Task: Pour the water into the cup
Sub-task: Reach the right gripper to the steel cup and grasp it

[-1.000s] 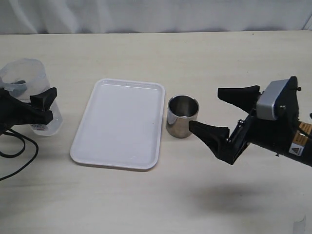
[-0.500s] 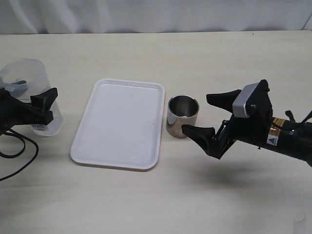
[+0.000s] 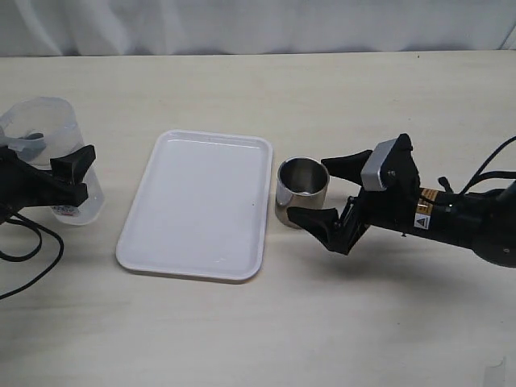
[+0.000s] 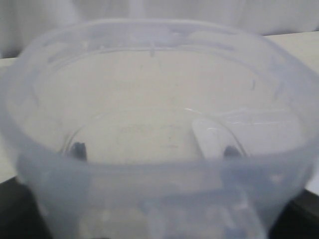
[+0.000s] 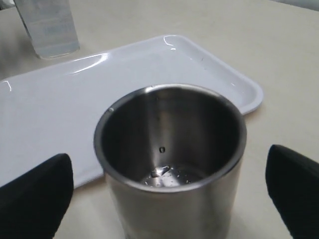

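Flanking the upright cup (image 3: 301, 196) with jaws spread wide and clear of it, the right gripper (image 5: 168, 152) is the nearer arm, the cup standing just beside the tray's (image 3: 201, 201) right edge, while past the tray's left edge the left gripper (image 3: 81, 173) clasps the plastic tumbler (image 3: 44, 133), its water too faint to see.

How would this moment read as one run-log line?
left tool: holds plastic tumbler | right tool: open, either side of cup, not touching | pour: not started

Silver steel cup (image 3: 302, 192), white tray (image 3: 197, 201), translucent bluish tumbler (image 3: 44, 129), beige table (image 3: 322, 97).
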`<state>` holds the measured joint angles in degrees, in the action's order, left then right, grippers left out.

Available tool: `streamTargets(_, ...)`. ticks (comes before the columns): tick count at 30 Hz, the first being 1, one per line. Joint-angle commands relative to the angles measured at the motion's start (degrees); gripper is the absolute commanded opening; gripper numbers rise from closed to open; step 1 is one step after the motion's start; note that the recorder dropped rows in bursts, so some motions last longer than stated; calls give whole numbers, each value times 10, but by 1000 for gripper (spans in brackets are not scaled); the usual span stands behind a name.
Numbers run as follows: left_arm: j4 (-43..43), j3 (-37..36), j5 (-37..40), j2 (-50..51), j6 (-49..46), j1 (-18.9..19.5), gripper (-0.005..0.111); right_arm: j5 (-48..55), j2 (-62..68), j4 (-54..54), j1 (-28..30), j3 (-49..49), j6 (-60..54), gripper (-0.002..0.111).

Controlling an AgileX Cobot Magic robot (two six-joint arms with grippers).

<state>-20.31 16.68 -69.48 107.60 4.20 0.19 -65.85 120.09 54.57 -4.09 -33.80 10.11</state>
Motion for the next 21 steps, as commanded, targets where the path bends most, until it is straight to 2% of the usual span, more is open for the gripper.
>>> streamTargets(1,-3,2,-5,0,2,0,0,-28,29,8,-1,-26,-3,97)
streamTargets(21,-2,3,-5,0,2,0,0,-41,92,48,-7,-94,-3,97)
